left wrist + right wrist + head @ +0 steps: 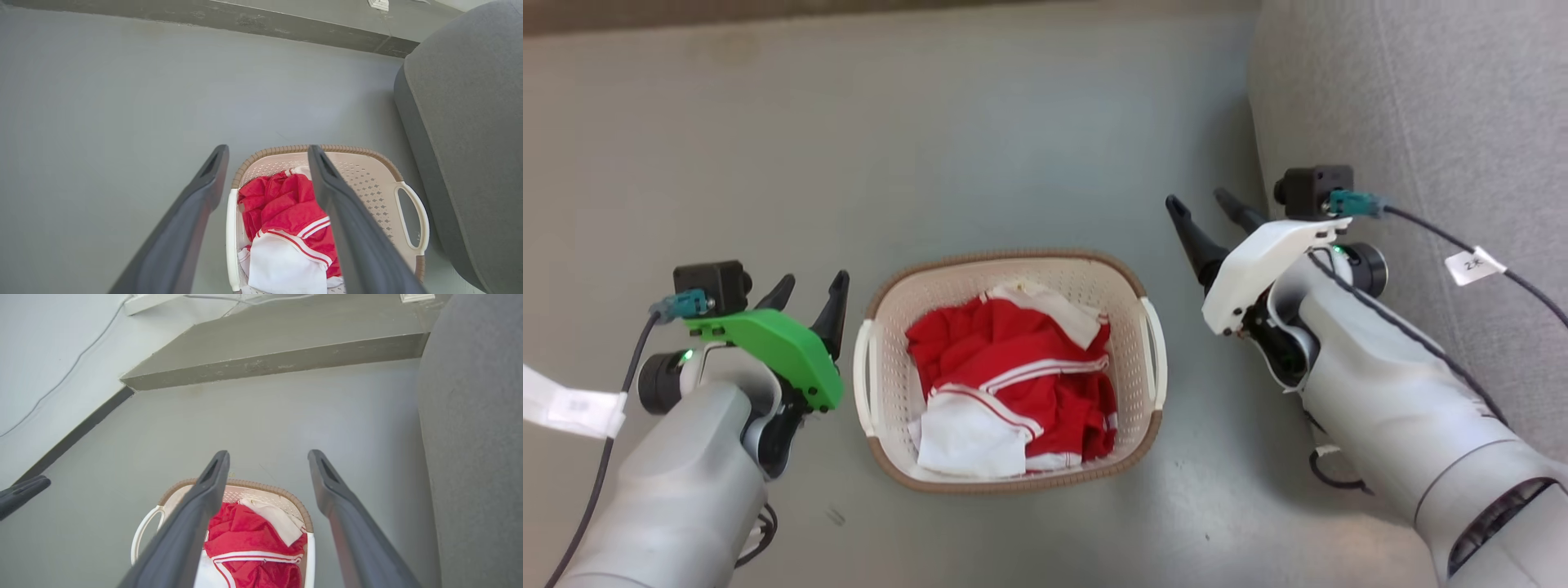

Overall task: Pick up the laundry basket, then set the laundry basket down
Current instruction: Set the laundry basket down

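Our cream-white perforated plastic laundry basket [892,343] with a brown woven-look rim sits on the grey floor [1013,122], red-and-white clothes [1013,367] inside, between our green-cased left gripper [811,289] and white-cased right gripper [1198,200]; both gape wide, holding nothing.

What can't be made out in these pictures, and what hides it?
Floor of the laundry basket, head view: covered by the clothes.
Its near end, left wrist view: cut off at bottom edge, crossed by left gripper's fingers.
Writing on the cable tag, head view: blurred.
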Controlling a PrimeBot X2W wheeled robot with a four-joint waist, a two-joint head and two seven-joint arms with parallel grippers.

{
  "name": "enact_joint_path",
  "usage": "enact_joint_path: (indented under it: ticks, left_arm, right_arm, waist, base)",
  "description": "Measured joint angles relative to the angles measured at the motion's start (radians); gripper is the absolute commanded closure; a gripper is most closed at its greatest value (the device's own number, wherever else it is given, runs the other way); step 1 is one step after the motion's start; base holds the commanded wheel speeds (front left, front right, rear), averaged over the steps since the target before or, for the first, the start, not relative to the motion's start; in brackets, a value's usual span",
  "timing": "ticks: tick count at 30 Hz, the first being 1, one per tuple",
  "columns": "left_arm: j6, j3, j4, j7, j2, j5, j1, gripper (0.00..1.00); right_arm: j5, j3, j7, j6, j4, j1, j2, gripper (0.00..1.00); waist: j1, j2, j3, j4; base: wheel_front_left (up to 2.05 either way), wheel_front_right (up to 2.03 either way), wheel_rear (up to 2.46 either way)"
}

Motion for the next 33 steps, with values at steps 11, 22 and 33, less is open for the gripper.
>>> enact_joint_path:
  ticks: [11, 22, 33]
  left_arm:
    - [0.000, 0.093, -0.093, 0.000, 0.018, 0.061, 0.060, 0.00]
    - [0.014, 0.233, -0.214, 0.000, 0.039, 0.131, 0.164, 0.00]
    - [0.072, 0.373, -0.414, 0.000, 0.045, 0.292, 0.254, 0.00]
  right_arm:
    - [-0.058, -0.106, 0.000, -0.012, -0.109, 0.123, -0.062, 0.00]
    - [-0.143, -0.238, 0.000, -0.057, -0.286, 0.244, -0.107, 0.00]
    - [-0.256, -0.401, -0.001, -0.118, -0.508, 0.372, -0.141, 0.00]
  waist:
    - [0.0000, 0.0000, -0.158, 0.013]
    - [0.0000, 0.0000, -0.305, 0.032]
    - [-0.0001, 0.0000, -0.351, 0.064]
  base:
    - [0.00, 0.00, 0.00]
    - [0.00, 0.00, 0.00]
    - [0.00, 0.00, 0.00]
